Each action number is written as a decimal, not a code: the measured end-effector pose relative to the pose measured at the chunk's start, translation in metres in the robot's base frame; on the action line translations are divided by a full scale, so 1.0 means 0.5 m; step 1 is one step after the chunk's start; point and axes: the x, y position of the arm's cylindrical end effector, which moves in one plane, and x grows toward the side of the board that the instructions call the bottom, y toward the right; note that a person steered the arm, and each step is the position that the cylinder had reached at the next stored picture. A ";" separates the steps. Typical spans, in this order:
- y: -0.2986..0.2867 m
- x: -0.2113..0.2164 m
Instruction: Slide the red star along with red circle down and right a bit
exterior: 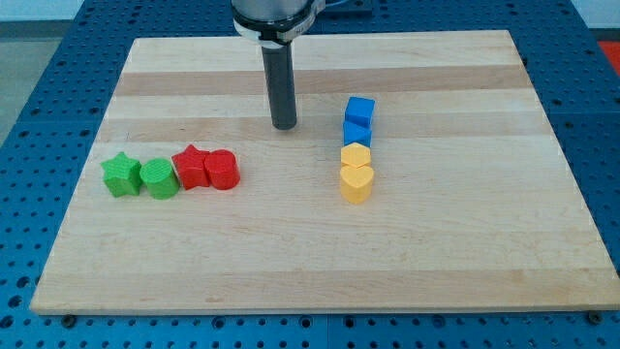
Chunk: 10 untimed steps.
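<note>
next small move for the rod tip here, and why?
Probably bring my tip toward the view's left and a little down, to sit just above and left of the red star block. Right now it stands apart from both, up and right of the red circle block. The star touches the green round block on its left, so the entry gap is tight.

The work surface is a pale wooden board (pixel 320 262) made of lengthwise planks in slightly differing tones, with visible grain. Beneath the board, and extending past it on all sides, lies a blue perforated base plate (pixel 39 87) carrying a regular grid of small holes. Beyond the board's top corners, a strip of light grey floor (pixel 58 10) is visible. Lighting is even and diffuse, with soft shadows on the board.
</note>
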 end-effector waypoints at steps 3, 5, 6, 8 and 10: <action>-0.286 0.003; -0.333 0.019; -0.324 0.032; -0.207 0.084; -0.176 0.139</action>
